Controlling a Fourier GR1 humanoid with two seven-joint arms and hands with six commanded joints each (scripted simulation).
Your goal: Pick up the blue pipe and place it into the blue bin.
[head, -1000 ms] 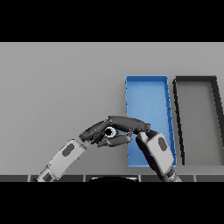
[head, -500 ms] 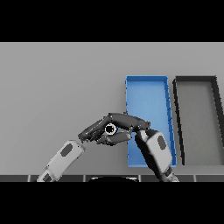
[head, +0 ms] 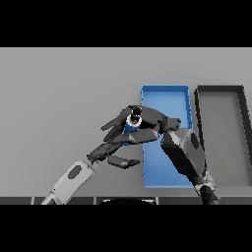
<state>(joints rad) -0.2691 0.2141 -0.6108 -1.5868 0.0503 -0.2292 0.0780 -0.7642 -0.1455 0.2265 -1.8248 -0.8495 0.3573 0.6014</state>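
Here, the blue pipe (head: 133, 122) is gripped by the right hand (head: 147, 125) beside the blue bin (head: 165, 96); it should be carried well over the rim before release.

Left forearm (head: 69, 182): you see a light grey, boxy shell with one dark oval inset on its upper face.
Left hand (head: 114, 146): you see matte black, slim segmented fingers and a flat black thumb, with dull grey highlights along the edges.
Right forearm (head: 186, 156): you see a bulkier, dark grey shell, rounded and faceted, with a darker oval panel near its top edge.
Right hand (head: 150, 119): you see the same near-black finish, blocky fingers, a paler grey patch at the wrist.
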